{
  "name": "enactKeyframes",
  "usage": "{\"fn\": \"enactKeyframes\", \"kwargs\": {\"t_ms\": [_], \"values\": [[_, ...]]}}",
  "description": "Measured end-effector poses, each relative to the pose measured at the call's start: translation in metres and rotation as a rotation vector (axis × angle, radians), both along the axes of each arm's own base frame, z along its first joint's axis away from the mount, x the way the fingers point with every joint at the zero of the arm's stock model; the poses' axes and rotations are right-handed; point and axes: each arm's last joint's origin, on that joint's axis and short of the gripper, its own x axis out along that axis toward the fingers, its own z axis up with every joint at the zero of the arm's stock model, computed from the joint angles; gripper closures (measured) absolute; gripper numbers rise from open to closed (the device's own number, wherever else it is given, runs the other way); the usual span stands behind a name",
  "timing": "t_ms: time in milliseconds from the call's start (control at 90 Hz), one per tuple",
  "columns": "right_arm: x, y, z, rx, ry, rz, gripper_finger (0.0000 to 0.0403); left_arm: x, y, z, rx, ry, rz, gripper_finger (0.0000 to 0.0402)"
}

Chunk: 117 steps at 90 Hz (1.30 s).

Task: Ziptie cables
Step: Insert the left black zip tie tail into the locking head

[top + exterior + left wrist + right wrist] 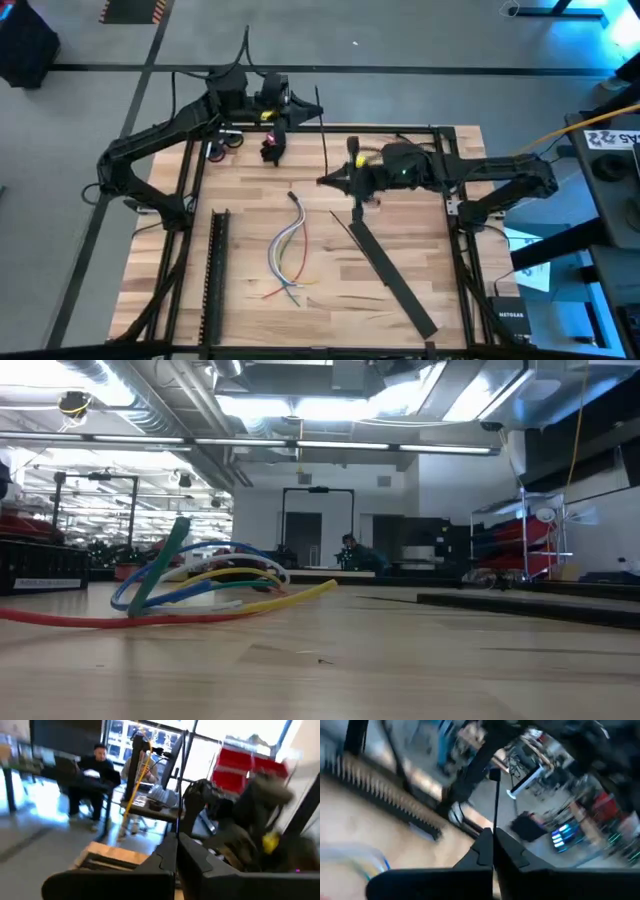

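The cables (pixel 289 250) are a loose bundle of thin curved wires that lies on the wooden table's middle; the low view shows the cables (pixel 200 585) resting on the tabletop. My left gripper (pixel 318 105) is above the table's far edge, shut on a thin dark zip tie (pixel 319 95). My right gripper (pixel 323 181) is over the table's middle right, beyond the cables, shut on a second zip tie (pixel 326 155). Neither gripper touches the cables. My left gripper pinches a thin dark zip tie (pixel 178 826) between its two shut fingers, which come level from the table's left. The strip stands out past the fingertips, clear of the table. My right gripper pinches a zip tie (pixel 494 817) between its two shut fingers, which come level from the table's right and lie across it. The strip runs from the fingertips toward the table's far edge, its small square head (pixel 494 774) at the free end, clear of the table.
A long flat black bar (pixel 392 275) lies slanted on the table's right half. A black toothed rail (pixel 215 270) runs along the left side. A black frame (pixel 448 160) rings the table. Small parts (pixel 222 148) sit at the far left corner. People sit in the room beyond.
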Motion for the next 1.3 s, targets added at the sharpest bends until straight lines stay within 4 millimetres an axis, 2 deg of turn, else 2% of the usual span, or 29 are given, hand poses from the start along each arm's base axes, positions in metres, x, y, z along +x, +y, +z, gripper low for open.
{"fn": "enactKeyframes", "kwargs": {"t_ms": [100, 189, 311, 444, 589, 711, 1122, 1300], "values": [[0.0, -0.008, 0.002, 0.229, -0.015, 0.002, 0.0402, 0.002, -0.005, -0.006, 0.199, 0.077, 0.051, 0.0401], [-0.001, -0.014, -0.002, 0.363, 0.03, -0.007, 0.0402, 0.004, -0.009, -0.012, 0.369, 0.171, 0.088, 0.0401], [-0.003, -0.022, -0.001, 0.495, 0.037, -0.024, 0.0402, 0.006, -0.015, -0.02, 0.562, 0.284, 0.129, 0.0401], [-0.012, -0.04, 0.008, 0.626, 0.005, -0.016, 0.0402, 0.007, -0.019, -0.023, 0.691, 0.378, 0.208, 0.0401], [-0.016, -0.055, 0.023, 0.789, -0.1, 0.032, 0.0403, 0.009, -0.027, -0.023, 0.75, 0.387, 0.207, 0.0401], [-0.017, -0.057, 0.023, 0.866, -0.071, 0.079, 0.0403, 0.011, -0.034, -0.022, 0.804, 0.395, 0.224, 0.0401], [-0.021, -0.072, 0.022, 0.926, -0.046, 0.101, 0.0403, 0.013, -0.039, -0.018, 0.836, 0.366, 0.245, 0.0401], [-0.021, -0.073, 0.022, 0.937, -0.041, 0.106, 0.0403, 0.013, -0.039, -0.017, 0.866, 0.36, 0.247, 0.0401]]}}
